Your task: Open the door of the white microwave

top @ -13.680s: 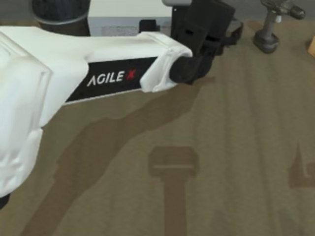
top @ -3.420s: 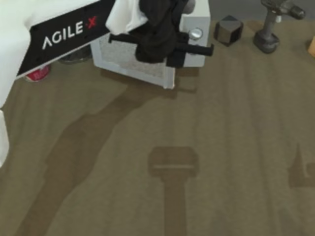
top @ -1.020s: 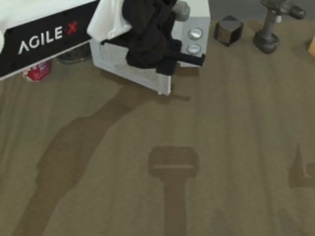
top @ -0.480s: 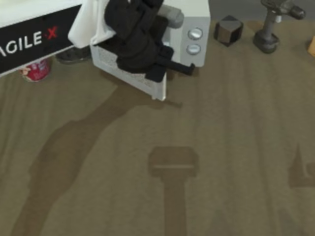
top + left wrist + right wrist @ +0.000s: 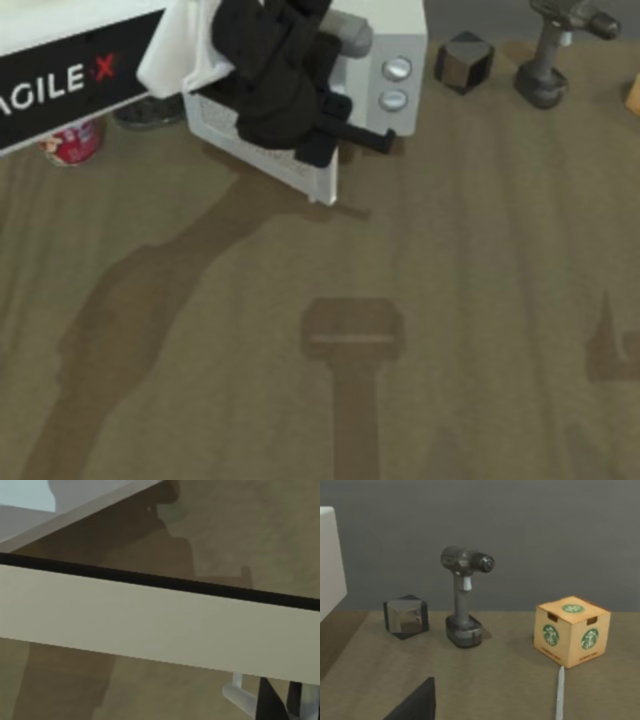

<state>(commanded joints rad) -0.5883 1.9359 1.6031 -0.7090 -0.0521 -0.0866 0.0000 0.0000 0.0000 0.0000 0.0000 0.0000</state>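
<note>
Left gripper [image 5: 335, 135] at door [image 5: 290, 172] of white microwave [image 5: 400, 40], table's far left; door ajar. Jaw state: cannot tell. Rigid hinged panel; likely best pulled at free edge.

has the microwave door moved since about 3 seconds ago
Yes. The door has swung further open: its free edge now sits farther left of the two silver knobs, pulled by the left gripper.

Top view overhead; left wrist close on door [image 5: 150, 625]; right wrist faces drill [image 5: 463, 600], shared with top.
</note>
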